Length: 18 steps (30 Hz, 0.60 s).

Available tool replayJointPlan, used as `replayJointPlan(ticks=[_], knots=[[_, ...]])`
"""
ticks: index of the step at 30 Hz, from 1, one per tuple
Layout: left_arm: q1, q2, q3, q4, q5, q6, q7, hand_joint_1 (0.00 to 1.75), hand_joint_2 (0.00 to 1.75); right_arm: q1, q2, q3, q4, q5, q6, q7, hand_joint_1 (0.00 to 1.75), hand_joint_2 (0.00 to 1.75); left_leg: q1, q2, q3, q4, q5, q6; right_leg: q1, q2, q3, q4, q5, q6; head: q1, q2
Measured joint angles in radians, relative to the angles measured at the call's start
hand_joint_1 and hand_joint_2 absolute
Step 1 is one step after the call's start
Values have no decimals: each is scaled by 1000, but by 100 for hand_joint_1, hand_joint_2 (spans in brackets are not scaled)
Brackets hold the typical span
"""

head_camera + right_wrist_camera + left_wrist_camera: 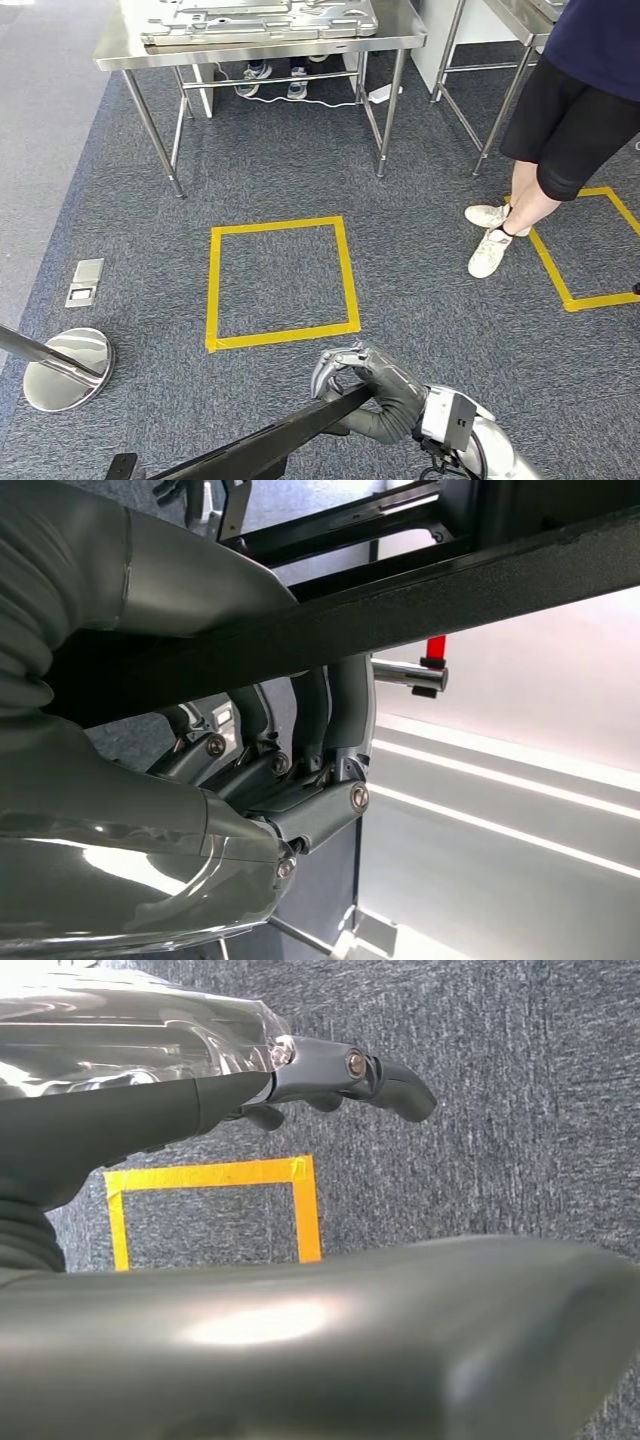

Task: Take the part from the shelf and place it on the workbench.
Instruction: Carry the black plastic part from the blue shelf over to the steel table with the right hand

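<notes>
Right hand (370,392) clasped around black frame part (256,445), above carpet near yellow tape square (281,283); left hand empty.

floor: grey-blue carpet (423,280)
tape square (281,284): yellow, on the carpet below the near table
second tape square (596,250): yellow, at the right, partly out of frame
person (573,110): stands at the right, white shoes (490,240) on the second square's edge
floor socket (84,281): grey, at the left
round metal base (68,368): shiny, below the socket
second table (513,30): top right
</notes>
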Motion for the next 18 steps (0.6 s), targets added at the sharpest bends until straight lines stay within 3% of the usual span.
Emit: replayJointPlan(ticks=[18], knots=[[1,0,0,0,0,0,12,0,175,7,0,0,-4,3,0,1,175,175,0,0,0,0,0,0,0,0,0,0,0,0,0,0]])
